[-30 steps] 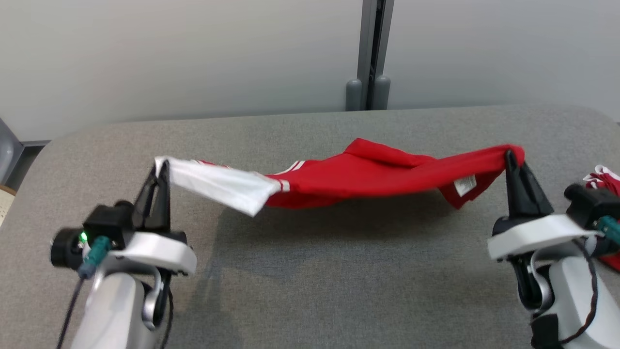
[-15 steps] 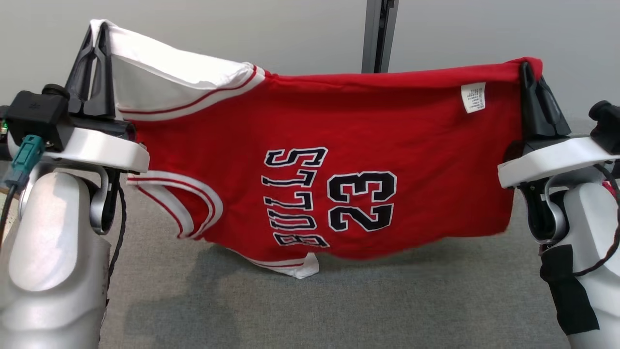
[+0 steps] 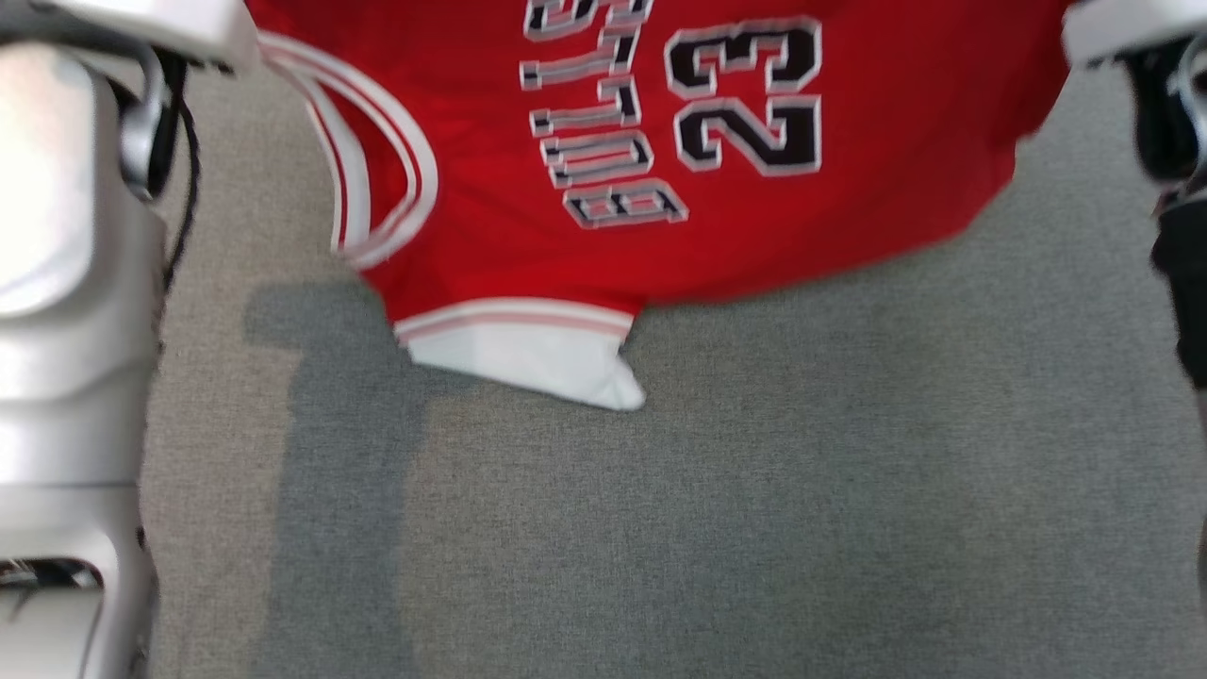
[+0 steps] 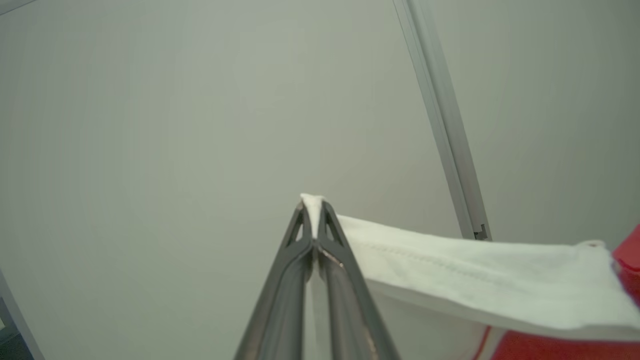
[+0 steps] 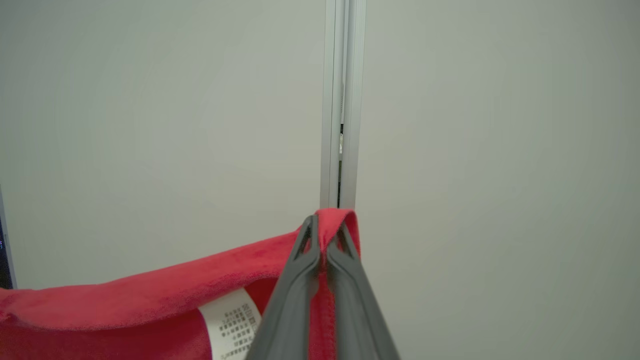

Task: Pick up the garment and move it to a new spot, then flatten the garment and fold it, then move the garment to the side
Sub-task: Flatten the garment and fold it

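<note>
The three views together show the left gripper (image 4: pixel 313 207) pinching one white corner of the one red garment (image 4: pixel 500 280), the right gripper (image 5: pixel 326 223) pinching its red corner, the cloth hanging between both above one grey table (image 3: pixel 754 528).

A grey woven counter (image 3: pixel 754 519) spreads below, evenly lit, with a soft dark shadow (image 3: pixel 349 453) across its left part. Both wrist views face a plain pale grey wall (image 4: pixel 150 125) of smooth panels, joined by a slim metal post (image 5: pixel 342 100) with a dark slot.
</note>
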Robot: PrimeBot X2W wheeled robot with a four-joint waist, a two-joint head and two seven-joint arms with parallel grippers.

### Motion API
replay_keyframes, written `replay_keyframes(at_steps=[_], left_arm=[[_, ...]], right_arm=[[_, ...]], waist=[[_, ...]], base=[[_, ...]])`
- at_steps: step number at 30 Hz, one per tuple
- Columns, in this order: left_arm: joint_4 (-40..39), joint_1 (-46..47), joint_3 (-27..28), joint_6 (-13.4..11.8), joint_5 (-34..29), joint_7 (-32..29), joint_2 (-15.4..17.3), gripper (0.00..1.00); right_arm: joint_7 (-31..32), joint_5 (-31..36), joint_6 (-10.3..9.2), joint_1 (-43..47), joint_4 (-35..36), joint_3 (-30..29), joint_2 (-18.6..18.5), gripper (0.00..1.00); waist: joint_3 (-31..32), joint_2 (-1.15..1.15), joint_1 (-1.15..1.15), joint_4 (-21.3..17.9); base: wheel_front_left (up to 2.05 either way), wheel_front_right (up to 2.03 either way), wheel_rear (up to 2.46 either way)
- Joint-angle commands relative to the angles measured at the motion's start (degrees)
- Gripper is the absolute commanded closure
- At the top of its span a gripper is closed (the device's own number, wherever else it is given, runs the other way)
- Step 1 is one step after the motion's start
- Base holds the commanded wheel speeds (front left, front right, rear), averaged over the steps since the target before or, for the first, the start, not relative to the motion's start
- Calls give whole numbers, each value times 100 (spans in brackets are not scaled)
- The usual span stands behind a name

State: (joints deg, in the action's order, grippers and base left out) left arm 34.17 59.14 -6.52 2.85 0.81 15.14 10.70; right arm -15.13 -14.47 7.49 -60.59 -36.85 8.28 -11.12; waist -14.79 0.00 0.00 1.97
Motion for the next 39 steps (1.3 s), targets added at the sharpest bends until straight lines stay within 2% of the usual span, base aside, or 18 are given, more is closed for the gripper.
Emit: replay_keyframes(at_steps=[1,8,13,17,24,25,30,35,39], left_arm=[[-22,528,-2,-75,-104,-3,108,100],[-384,1786,4,-297,-236,-3,327,100],[-719,1570,-13,-399,-139,-4,271,100],[-870,978,30,-429,49,-4,153,100],[-1078,-974,-14,-408,336,-4,-394,100],[-1078,-974,-14,-408,336,-4,-394,100],[-991,-2500,33,-409,530,-3,-649,100],[-832,-3769,20,-453,631,-3,-732,100],[-681,-4610,-93,-390,672,-3,-754,100]], right_arm=[[2,133,0,-514,-6,-161,-39,100],[3,942,0,-1774,228,-712,-53,100],[3,1184,0,-1640,215,-1147,-107,100],[3,1219,0,-1158,137,-1283,-142,100],[3,737,0,519,59,-1326,-163,100],[3,737,0,519,59,-1326,-163,100],[3,318,-1,1887,59,-1388,-10,100],[2,86,-1,3125,-19,-1311,196,100],[2,-20,-1,4002,-123,-1354,300,100]], waist=[[-671,0,0,96],[-976,0,0,195],[-1005,0,0,292],[-1025,0,0,338],[-752,0,0,406],[-752,0,0,406],[-207,0,0,312],[426,0,0,191],[940,0,0,158]], base=[[0,0,0],[0,0,0],[0,0,0],[0,0,0],[0,0,0],[0,0,0],[0,0,0],[0,0,0],[0,0,0]])
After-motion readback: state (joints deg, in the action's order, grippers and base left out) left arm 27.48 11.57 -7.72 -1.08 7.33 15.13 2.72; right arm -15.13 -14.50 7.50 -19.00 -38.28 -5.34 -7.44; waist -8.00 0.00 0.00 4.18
